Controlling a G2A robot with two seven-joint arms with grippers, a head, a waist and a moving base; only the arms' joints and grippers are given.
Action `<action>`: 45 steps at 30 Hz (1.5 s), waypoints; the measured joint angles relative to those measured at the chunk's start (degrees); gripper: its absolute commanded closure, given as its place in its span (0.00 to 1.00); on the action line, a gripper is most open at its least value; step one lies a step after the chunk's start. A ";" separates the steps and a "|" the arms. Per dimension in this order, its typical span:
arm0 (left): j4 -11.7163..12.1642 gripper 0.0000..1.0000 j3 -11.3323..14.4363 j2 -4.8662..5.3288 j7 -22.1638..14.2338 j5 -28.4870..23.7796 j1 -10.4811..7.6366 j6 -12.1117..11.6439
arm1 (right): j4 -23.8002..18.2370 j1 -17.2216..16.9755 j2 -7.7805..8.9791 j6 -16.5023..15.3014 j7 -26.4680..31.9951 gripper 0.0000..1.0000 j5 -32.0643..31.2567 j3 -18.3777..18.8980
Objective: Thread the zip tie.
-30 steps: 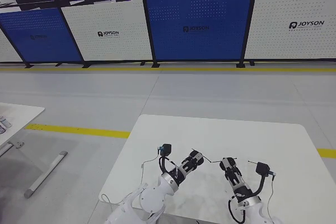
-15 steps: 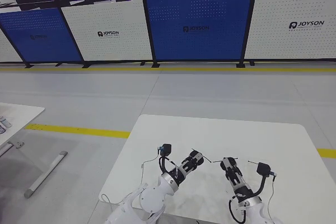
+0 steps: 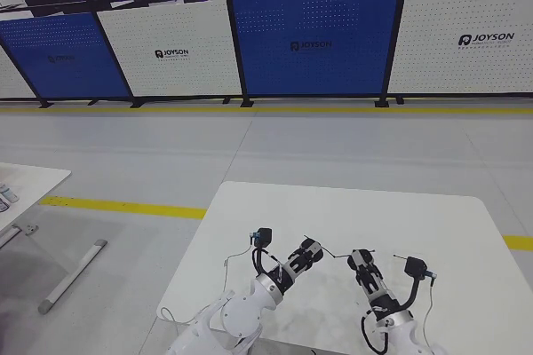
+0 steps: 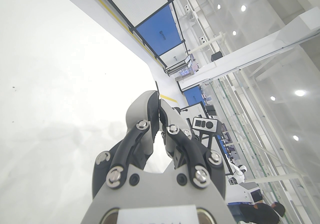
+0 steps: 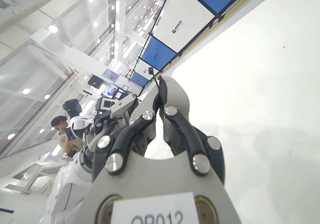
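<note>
Two thin black zip ties (image 3: 336,257), one from each gripper, meet in the short gap between my two grippers above the near part of the white table (image 3: 355,213). My left gripper (image 3: 309,253) is shut on one of them. In the left wrist view, a short black tip of the zip tie (image 4: 156,86) sticks out past the left gripper (image 4: 159,97). My right gripper (image 3: 358,258) is shut on the other zip tie. In the right wrist view, the zip tie's small square head (image 5: 150,70) pokes out beyond the right gripper (image 5: 161,83). How each strap runs between the pads is hidden.
The white table has its front edge close to the arms and open surface beyond the grippers toward its far edge (image 3: 346,188). A second white table (image 3: 18,191) stands off to the left across the floor.
My right gripper has hardly moved, and the gap is about the same. The left arm has stayed put.
</note>
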 measured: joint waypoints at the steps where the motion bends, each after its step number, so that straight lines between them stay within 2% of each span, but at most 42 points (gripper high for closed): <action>1: 0.00 1.00 0.00 0.00 0.00 0.00 0.00 0.00 | -0.03 -0.01 -0.02 0.00 0.04 1.00 -0.05 0.01; 18: 0.00 1.00 0.00 0.00 0.00 0.00 0.00 0.00 | 0.74 0.53 -0.62 0.73 0.42 1.00 -0.78 -0.16; 45: 0.00 1.00 0.00 0.00 0.00 0.00 0.00 0.00 | 0.30 -0.61 -1.06 -0.90 0.96 1.00 -0.53 1.14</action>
